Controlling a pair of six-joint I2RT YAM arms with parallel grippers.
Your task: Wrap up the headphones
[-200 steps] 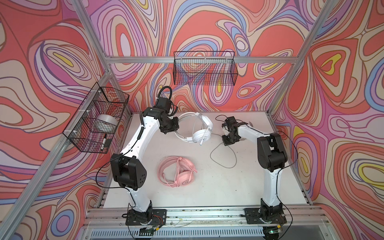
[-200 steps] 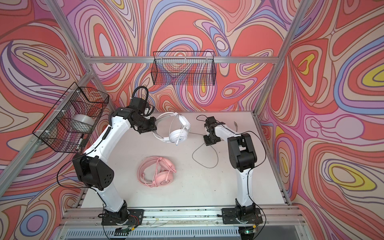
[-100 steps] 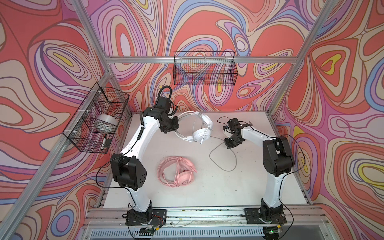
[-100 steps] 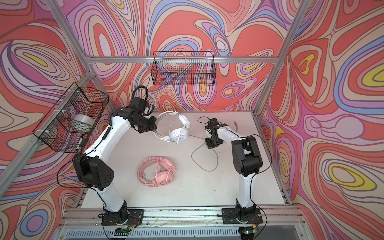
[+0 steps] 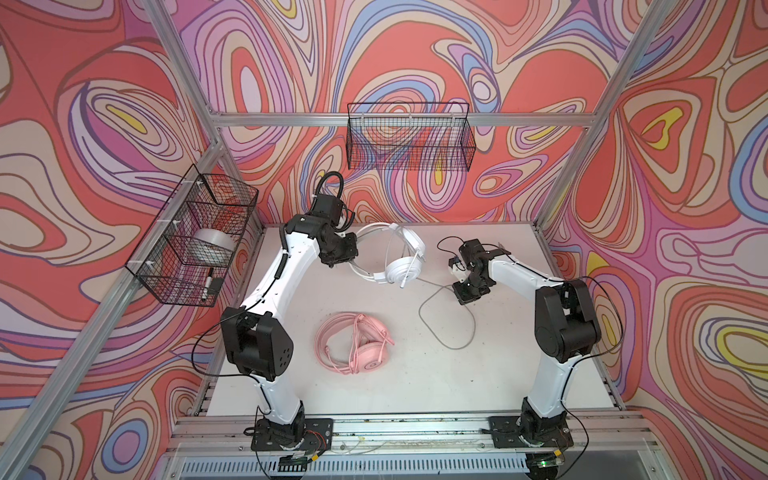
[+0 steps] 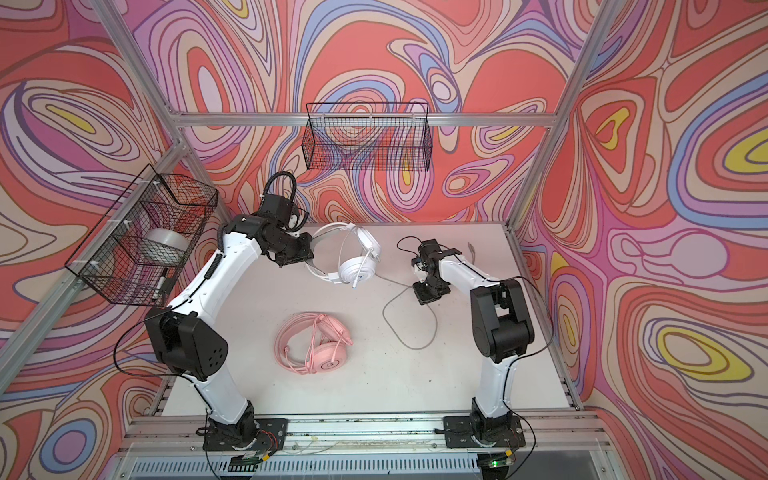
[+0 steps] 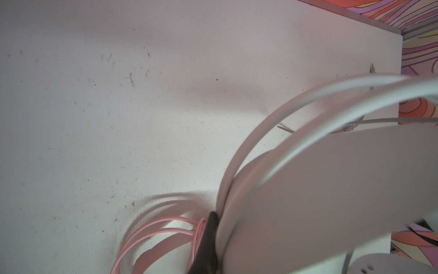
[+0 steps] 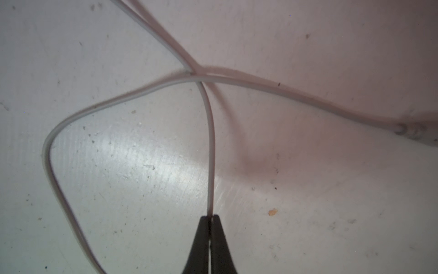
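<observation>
Over the white table [image 5: 498, 374], the left gripper [image 5: 348, 261] is clamping the white headset [image 5: 403, 270], and the right gripper [image 8: 211, 219] is pinching its thin cable [image 8: 211, 142], which may be slipping out.

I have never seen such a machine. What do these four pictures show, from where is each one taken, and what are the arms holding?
You see two robot arms mounted at the edge of a white table. Each arm ends in a gripper with two fingers. Two pictures look down on the whole scene from above, almost alike. The other two come from small cameras on the arms' wrists. The left gripper is shut on the headband of the white headphones. The right gripper pinches their grey-white cable, which loops loosely over the table. The pink headphones lie in the middle, untouched, with their cable gathered on them.
</observation>
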